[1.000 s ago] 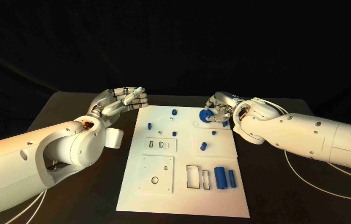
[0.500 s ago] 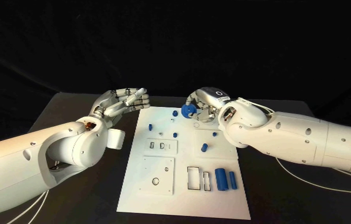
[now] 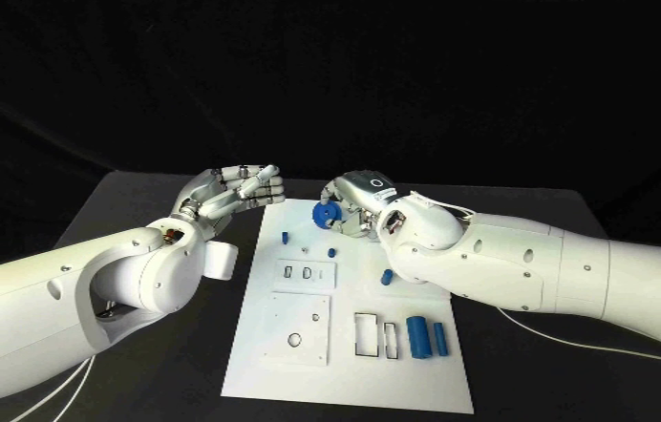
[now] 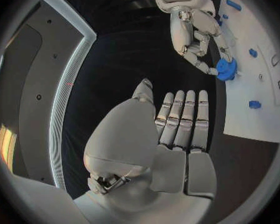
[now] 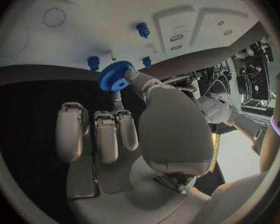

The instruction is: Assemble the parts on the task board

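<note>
Had carried the blue gear [image 3: 325,214] leftward across the far end of the task board [image 3: 345,384], pinched in the right hand [image 3: 355,200], toward the upper-left pegs [image 3: 286,238]; likely headed for a post there. Small, toothed, round, with a centre hub; held just above the board's far edge. Left hand [image 3: 234,190] kept beside the board's far left corner, fingers straight and together, holding nothing.

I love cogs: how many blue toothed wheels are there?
1. The blue gear is pinched in the right hand, above the task board's far end; the right arm could hide others.
</note>
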`<control>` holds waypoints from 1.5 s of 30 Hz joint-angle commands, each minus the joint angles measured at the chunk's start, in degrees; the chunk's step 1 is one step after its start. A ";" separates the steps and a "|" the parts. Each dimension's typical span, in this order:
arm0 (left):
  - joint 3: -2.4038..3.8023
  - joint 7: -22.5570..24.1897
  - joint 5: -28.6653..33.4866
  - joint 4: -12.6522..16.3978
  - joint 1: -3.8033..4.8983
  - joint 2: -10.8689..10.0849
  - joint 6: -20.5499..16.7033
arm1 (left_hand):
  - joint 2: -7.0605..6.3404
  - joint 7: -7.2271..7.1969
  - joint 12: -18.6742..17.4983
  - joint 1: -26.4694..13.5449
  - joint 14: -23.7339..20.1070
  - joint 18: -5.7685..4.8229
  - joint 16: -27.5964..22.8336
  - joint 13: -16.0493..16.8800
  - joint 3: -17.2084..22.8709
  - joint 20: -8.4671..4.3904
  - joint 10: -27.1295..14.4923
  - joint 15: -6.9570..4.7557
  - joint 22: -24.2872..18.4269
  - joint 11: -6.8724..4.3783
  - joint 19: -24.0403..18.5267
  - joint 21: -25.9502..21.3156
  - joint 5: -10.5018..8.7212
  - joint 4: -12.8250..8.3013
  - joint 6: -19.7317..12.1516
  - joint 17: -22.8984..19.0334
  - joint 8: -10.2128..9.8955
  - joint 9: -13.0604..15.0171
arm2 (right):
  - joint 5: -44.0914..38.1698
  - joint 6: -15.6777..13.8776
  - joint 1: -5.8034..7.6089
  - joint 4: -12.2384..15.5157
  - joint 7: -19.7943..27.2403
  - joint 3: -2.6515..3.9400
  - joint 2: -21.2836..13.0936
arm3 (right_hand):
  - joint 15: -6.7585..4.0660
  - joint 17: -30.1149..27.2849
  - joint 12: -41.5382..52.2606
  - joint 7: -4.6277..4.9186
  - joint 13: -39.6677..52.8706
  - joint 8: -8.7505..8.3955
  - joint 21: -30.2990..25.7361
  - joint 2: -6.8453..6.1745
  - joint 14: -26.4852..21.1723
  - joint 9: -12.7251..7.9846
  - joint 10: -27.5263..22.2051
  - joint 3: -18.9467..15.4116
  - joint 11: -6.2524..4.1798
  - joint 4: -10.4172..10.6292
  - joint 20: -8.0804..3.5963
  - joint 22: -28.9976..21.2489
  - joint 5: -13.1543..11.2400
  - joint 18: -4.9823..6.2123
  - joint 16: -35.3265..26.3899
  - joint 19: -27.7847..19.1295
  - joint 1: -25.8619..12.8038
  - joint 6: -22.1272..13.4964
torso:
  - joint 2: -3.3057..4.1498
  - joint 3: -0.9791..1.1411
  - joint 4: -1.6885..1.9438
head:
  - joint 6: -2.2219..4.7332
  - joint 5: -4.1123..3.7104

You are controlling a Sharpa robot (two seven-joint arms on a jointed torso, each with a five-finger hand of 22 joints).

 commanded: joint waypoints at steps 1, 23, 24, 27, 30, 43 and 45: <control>0.06 0.27 -0.23 -0.07 0.07 0.30 1.08 | 0.48 1.35 -0.26 0.26 -0.44 0.77 -0.33 0.03 -0.40 0.01 0.10 0.06 -0.09 0.46 0.37 -0.30 -0.37 0.03 -0.35 -0.07 -0.37 -0.08 | -1.80 1.05 -0.27 -0.98 -0.49 -0.04 0.82 | -0.33 15.08 0.29 -1.45 9.89 0.59 0.23 0.09 5.87 1.01 2.52 0.32 -0.19 0.08 -0.03 1.54 0.05 -0.90 0.23 0.25 -0.19 3.11 | 0.04 -0.01 -0.09 | -0.08 -0.02; 0.06 0.27 -0.24 -0.23 0.07 0.37 1.01 | 0.48 1.35 -0.26 0.26 -0.44 0.77 -0.33 0.03 -0.40 0.01 0.10 0.06 -0.09 0.46 0.37 -0.30 -0.37 0.03 -0.35 -0.07 -0.37 -0.08 | -2.54 3.87 -1.91 -4.23 -1.85 -0.09 2.85 | -0.19 15.08 0.23 -1.18 9.85 0.04 0.02 -0.86 5.87 0.93 2.44 0.86 0.03 0.15 0.03 1.39 -0.44 -0.85 0.23 0.09 -1.23 2.50 | -0.05 0.22 -0.26 | -0.64 0.31; 0.06 0.26 -0.24 -0.22 0.07 0.36 1.01 | 0.53 1.36 -0.32 0.29 -0.51 0.76 -0.41 0.04 -0.47 0.02 0.12 0.08 -0.15 0.47 0.37 -0.37 -0.42 0.01 -0.35 -0.09 -0.37 -0.08 | -2.57 3.81 -1.92 -4.34 -1.96 -0.09 2.85 | -0.16 15.08 0.13 -1.14 9.75 -0.03 0.04 -0.95 5.87 0.92 2.36 0.90 0.05 0.15 0.05 1.43 -0.50 -0.86 0.23 0.10 -1.32 2.41 | -0.04 0.23 -0.27 | -0.60 0.26; 0.06 0.24 -0.24 -0.22 0.07 0.35 1.01 | 0.53 1.36 -0.32 0.29 -0.51 0.76 -0.41 0.04 -0.47 0.02 0.12 0.08 -0.15 0.47 0.37 -0.37 -0.42 0.01 -0.35 -0.09 -0.37 -0.08 | -2.61 3.46 -1.93 -4.47 -2.10 -0.09 2.88 | -0.09 15.08 -0.03 -1.01 9.58 -0.29 -0.05 -1.21 5.87 0.84 2.23 0.97 0.16 0.21 0.10 1.36 -0.69 -0.84 0.23 0.04 -1.61 2.04 | -0.05 0.21 -0.22 | -0.54 0.23; 0.06 0.22 -0.24 -0.23 0.07 0.34 1.01 | 0.53 1.36 -0.32 0.29 -0.51 0.76 -0.41 0.04 -0.47 0.02 0.12 0.08 -0.15 0.47 0.37 -0.37 -0.42 0.01 -0.35 -0.09 -0.37 -0.08 | -2.53 3.07 -1.93 -4.59 -2.11 -0.09 2.97 | 0.10 15.08 -0.39 -0.75 9.19 -0.79 -0.18 -1.51 5.87 0.67 1.92 1.05 0.38 0.40 0.24 1.28 -1.37 -0.81 0.23 -0.06 -2.11 1.36 | -0.04 0.21 -0.17 | -0.47 0.17; 0.06 0.03 -0.24 -0.22 0.07 0.25 1.12 | 0.56 1.36 -0.36 0.30 -0.56 0.75 -0.46 0.03 -0.51 0.03 0.12 0.09 -0.18 0.48 0.37 -0.40 -0.45 0.00 -0.36 -0.10 -0.38 -0.09 | 0.72 2.44 -1.92 -5.27 -0.97 -0.09 2.92 | 1.84 15.08 -1.67 1.34 7.88 -5.12 -0.76 -2.63 5.87 -1.97 0.74 -2.29 2.34 3.39 1.85 1.07 -4.30 -0.70 0.23 -0.39 -5.80 -5.64 | -0.05 0.14 -0.19 | -0.47 0.09; 0.06 0.01 -0.24 -0.21 0.07 0.23 1.14 | 0.56 1.36 -0.36 0.30 -0.56 0.75 -0.46 0.03 -0.51 0.03 0.12 0.09 -0.18 0.48 0.37 -0.40 -0.45 0.00 -0.36 -0.10 -0.38 -0.09 | 1.55 3.02 -1.92 -5.24 -0.81 -0.09 2.80 | 1.90 15.08 -1.65 1.34 7.90 -5.00 -0.76 -2.37 5.87 -2.14 0.75 -3.28 2.38 4.30 1.96 1.14 -4.25 -0.69 0.23 -0.36 -6.37 -5.44 | -0.05 0.14 -0.22 | -0.48 0.10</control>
